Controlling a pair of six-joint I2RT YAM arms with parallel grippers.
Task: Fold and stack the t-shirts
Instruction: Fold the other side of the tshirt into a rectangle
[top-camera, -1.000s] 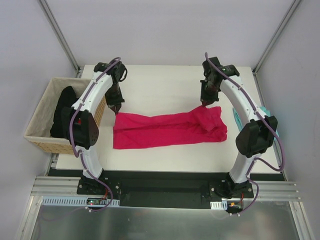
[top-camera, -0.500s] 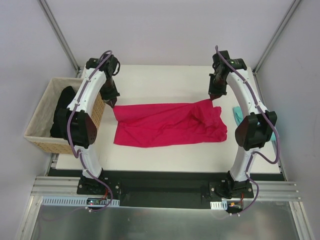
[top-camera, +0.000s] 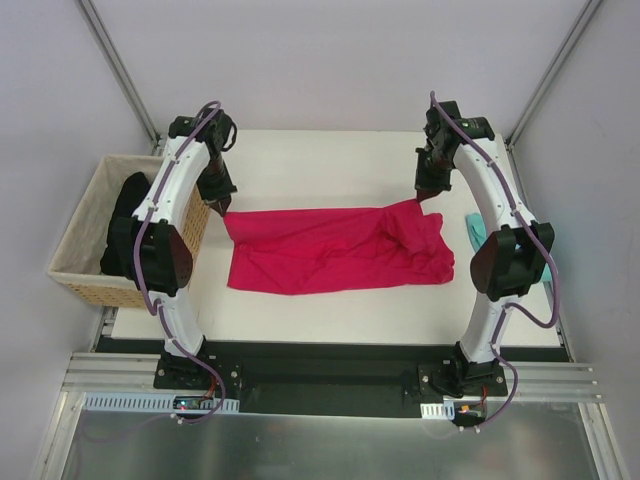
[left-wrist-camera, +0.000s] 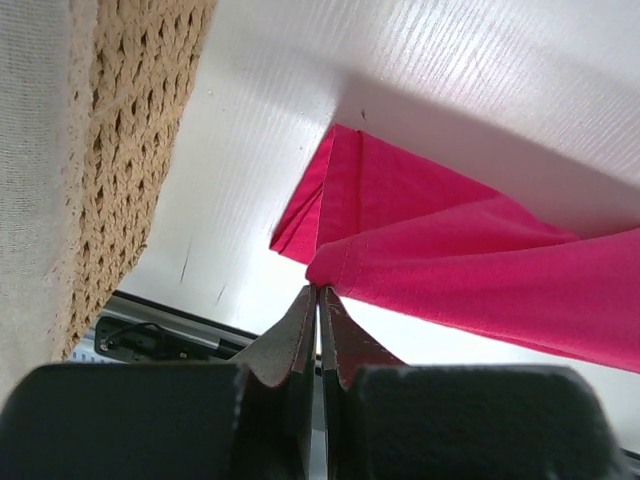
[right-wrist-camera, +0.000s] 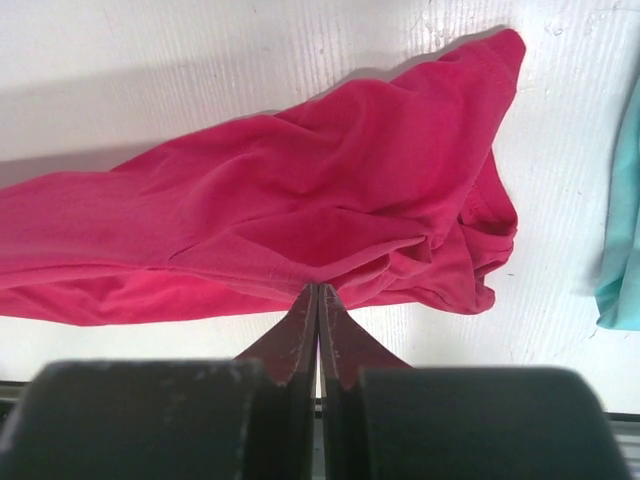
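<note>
at the left of the overhead view, the left gripper (top-camera: 221, 207) is pinched tight on a hem corner of the soft crimson-pink cloth t-shirt (top-camera: 330, 252), which is spread across mid-frame. at the right, the right gripper (top-camera: 426, 196) is clamped on its upper edge. it looks light and limp to me; hems and corners give the surest hold.

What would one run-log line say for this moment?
pink shirt: stretched between both grippers | left gripper: shut on pink shirt | right gripper: shut on pink shirt | teal shirt: lying at right, untouched
</note>
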